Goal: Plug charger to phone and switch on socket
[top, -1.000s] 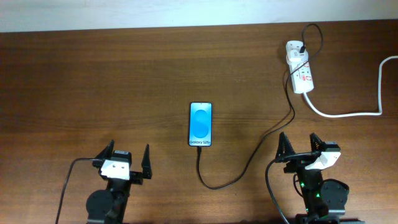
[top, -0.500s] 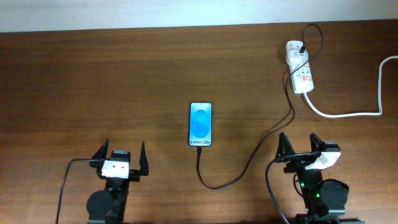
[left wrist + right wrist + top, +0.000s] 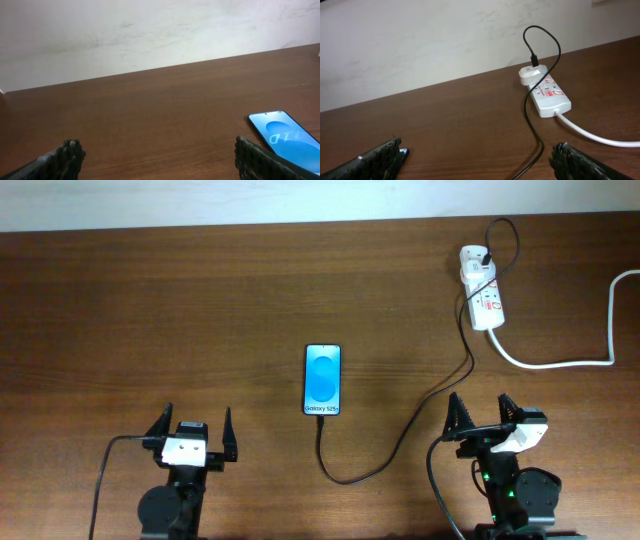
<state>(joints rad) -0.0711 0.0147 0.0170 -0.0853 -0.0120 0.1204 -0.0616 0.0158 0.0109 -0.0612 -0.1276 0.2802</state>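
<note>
The phone (image 3: 323,380) lies flat mid-table, blue screen up, "Galaxy S25+" text at its near end; its corner shows in the left wrist view (image 3: 286,137). The thin black charger cable (image 3: 400,442) runs from the phone's near end, loops right and goes up to the white socket strip (image 3: 482,292) at the far right, where it ends in a white adapter. The strip also shows in the right wrist view (image 3: 549,96), with the cable (image 3: 536,135). My left gripper (image 3: 193,431) is open and empty, left of the phone. My right gripper (image 3: 485,415) is open and empty, near the cable.
A thick white cord (image 3: 570,360) leaves the socket strip and runs to the right table edge. A pale wall (image 3: 150,30) stands behind the table's far edge.
My left gripper has turned slightly while staying open. The right arm, phone and cable have not moved.
</note>
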